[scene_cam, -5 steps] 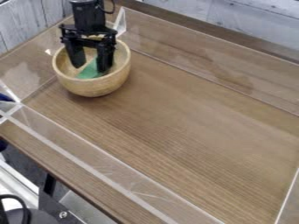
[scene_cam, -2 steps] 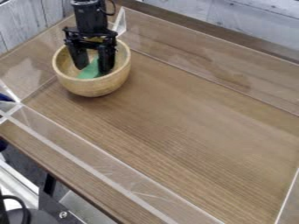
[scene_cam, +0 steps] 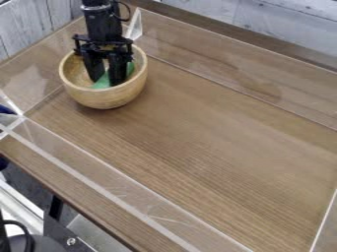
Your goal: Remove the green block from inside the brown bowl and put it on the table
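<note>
The brown bowl point(scene_cam: 82, 97) stands at the far left of the table point(scene_cam: 211, 148). Inside it lies the green block point(scene_cam: 102, 82), partly hidden by the black fingers. My gripper point(scene_cam: 106, 74) points down into the bowl, one finger on each side of the block. Its jaws stand narrower than before. At this size I cannot see whether the pads press on the block.
Low clear acrylic walls point(scene_cam: 27, 128) run round the tabletop, and the bowl sits close to the left and back ones. A wide stretch of wood-grain surface lies to the right of the bowl and in front of it.
The fingers have drawn in toward each other around the green block. The hand has moved a little lower, and the bowl stays where it was.
</note>
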Controlling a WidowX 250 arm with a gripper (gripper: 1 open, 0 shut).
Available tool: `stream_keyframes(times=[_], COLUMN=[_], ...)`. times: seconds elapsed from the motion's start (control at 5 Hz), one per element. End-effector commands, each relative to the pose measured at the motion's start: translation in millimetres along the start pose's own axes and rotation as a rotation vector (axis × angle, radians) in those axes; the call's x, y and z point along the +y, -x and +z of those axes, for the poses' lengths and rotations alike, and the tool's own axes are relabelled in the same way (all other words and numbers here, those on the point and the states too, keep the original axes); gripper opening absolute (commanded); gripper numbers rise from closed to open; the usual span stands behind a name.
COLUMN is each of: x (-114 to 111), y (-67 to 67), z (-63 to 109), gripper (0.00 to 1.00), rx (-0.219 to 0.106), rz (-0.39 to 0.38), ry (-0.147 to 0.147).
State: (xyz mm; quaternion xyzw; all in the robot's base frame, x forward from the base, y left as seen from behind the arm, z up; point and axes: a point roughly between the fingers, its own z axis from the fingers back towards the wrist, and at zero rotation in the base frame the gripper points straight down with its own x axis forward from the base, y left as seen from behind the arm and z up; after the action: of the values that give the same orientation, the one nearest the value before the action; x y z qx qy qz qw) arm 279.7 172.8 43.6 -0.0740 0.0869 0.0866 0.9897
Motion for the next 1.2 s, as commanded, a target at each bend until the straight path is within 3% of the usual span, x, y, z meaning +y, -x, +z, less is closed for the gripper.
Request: stream_keyframes(times=[0.0,0.2,0.4,0.6,1.0], x=[3,1,-11,-35,-90], y=[-3.3,1.9,8.1,16.9,34.6], z=[40.0,60.2,87.2,117.4,88.1], gripper=[0.0,0.0,0.0,0.0,0.0], rx=[-0.109,-0.149,-0.17,-0.168,-0.139], rz=[0.005,0.004,0.006,0.001,-0.056], ry=[0.011,0.054,0.072,0.108,0.076])
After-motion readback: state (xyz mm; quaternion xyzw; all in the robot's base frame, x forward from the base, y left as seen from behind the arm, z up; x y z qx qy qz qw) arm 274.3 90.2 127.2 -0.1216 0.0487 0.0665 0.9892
